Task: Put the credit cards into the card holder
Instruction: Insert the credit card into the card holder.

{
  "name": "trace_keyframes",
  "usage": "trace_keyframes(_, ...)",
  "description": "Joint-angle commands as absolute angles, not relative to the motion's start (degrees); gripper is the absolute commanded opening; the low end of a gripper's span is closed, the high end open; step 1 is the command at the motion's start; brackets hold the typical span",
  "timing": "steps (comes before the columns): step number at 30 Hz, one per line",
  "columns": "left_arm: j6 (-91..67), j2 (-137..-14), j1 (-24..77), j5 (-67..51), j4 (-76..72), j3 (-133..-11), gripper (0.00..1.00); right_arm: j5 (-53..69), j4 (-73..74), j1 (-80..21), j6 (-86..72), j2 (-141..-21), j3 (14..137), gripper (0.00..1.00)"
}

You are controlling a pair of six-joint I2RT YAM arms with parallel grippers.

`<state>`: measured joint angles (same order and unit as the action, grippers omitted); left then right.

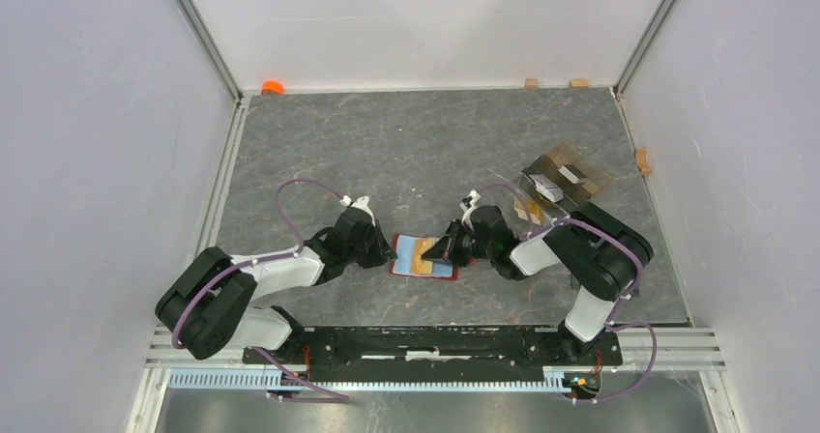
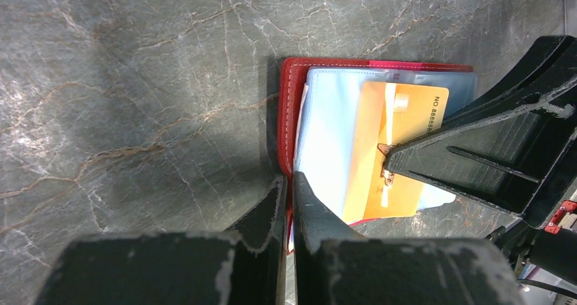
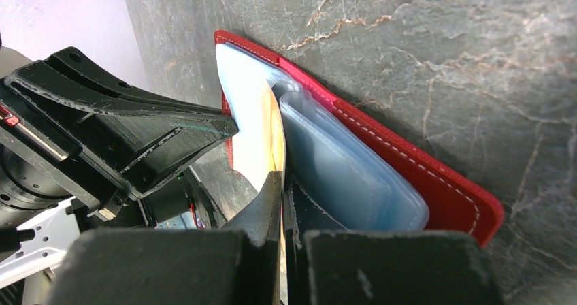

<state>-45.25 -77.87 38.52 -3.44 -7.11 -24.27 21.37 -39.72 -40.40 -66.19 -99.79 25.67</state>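
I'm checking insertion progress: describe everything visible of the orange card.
The orange card is thin, glossy plastic with a chip and printed digits along one edge. It lies over the pale blue sleeves of the open red card holder, pinched by the right gripper. Whether it sits inside a sleeve is unclear.

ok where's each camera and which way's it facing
top external: above, behind the bases, looking down on the table; left arm, right arm show.
left wrist: on left arm, facing down past left fingers at card holder.
right wrist: on right arm, facing along right fingers pinching orange card.
shared: all see the card holder.
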Motion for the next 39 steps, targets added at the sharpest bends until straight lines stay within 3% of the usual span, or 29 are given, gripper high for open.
trace_keyframes(1, -41.4, -81.9, 38.8, -2.7, 2.8, -21.9, 0.02, 19.6, -32.5, -41.1, -64.4, -103.1, 26.3, 0.00)
trace_keyframes(6, -41.4, -81.8, 38.8, -2.7, 2.8, -21.8, 0.02, 19.0, -30.6, -41.2, -63.2, -103.2, 27.5, 0.02)
trace_keyframes(15, -42.1, -80.5, 38.8, -1.3, 2.9, -21.3, 0.02, 12.6, -16.5, -41.6, -54.8, -96.9, 31.4, 0.27)
trace_keyframes(20, -43.1, -80.4, 38.8, -1.3, 1.9, -20.8, 0.02, 8.3, -9.3, -42.2, -51.0, -93.5, 33.1, 0.35)
trace_keyframes(28, -43.8, -79.8, 38.8, -0.8, 1.6, -20.6, 0.02, 3.5, -0.8, -42.3, -46.9, -88.1, 35.1, 0.38)
trace_keyframes(39, -44.0, -80.4, 38.8, -2.1, 0.4, -20.3, 0.02, 7.2, -2.4, -45.9, -47.6, -90.9, 37.9, 0.32)
